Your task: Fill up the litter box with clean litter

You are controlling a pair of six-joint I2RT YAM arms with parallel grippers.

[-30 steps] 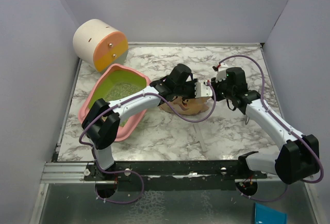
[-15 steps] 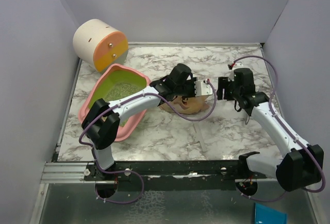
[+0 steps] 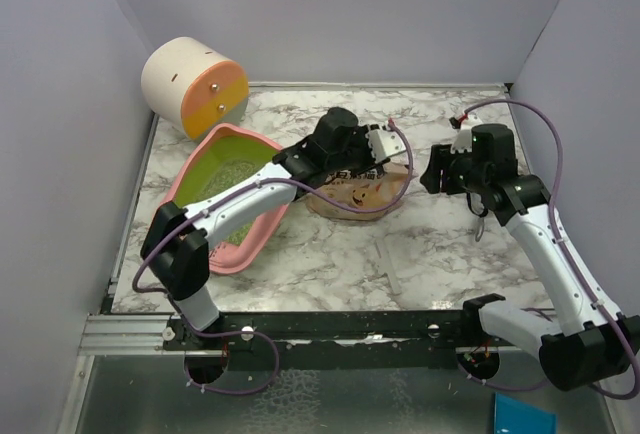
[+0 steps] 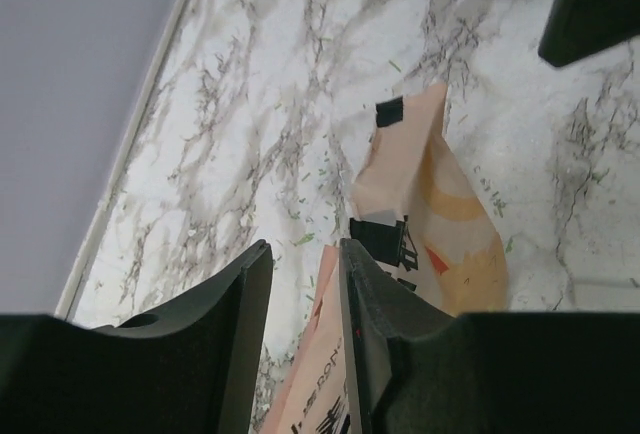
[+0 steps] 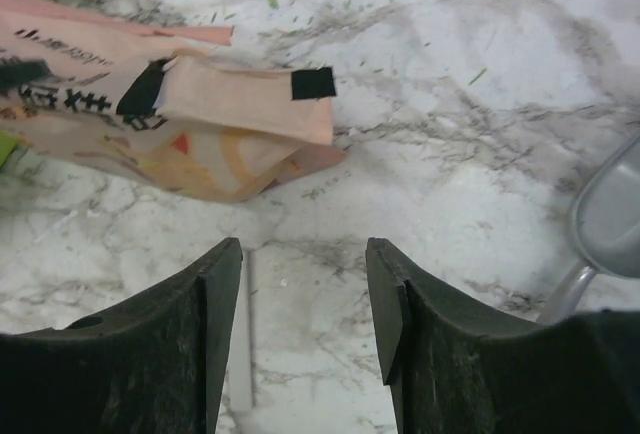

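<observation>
The pink litter box (image 3: 193, 179) sits at the table's left, with greenish-grey clean litter (image 3: 236, 176) lying on its lime-green bottom. A tan paper bag (image 3: 358, 192) printed with a cartoon animal sits on the marble, just right of the box. My left gripper (image 3: 392, 149) hovers over the bag's far end. In the left wrist view it (image 4: 303, 249) is open, and the bag's edge (image 4: 330, 354) shows in the gap below, loose. My right gripper (image 3: 433, 174) stands to the right of the bag. It (image 5: 303, 244) is open over bare marble, with the bag (image 5: 200, 124) ahead of it.
A cream-and-orange cylinder (image 3: 195, 84) stands at the back left corner. A grey scoop (image 5: 610, 224) lies by the right arm. A thin white strip (image 5: 240, 334) rests on the marble near the front. Green litter grains (image 4: 305, 240) are scattered around the bag. Purple walls close in three sides.
Both grippers opened and let go of the bag, which now sits on the table. The left gripper moved toward the back. The right gripper drew away to the right.
</observation>
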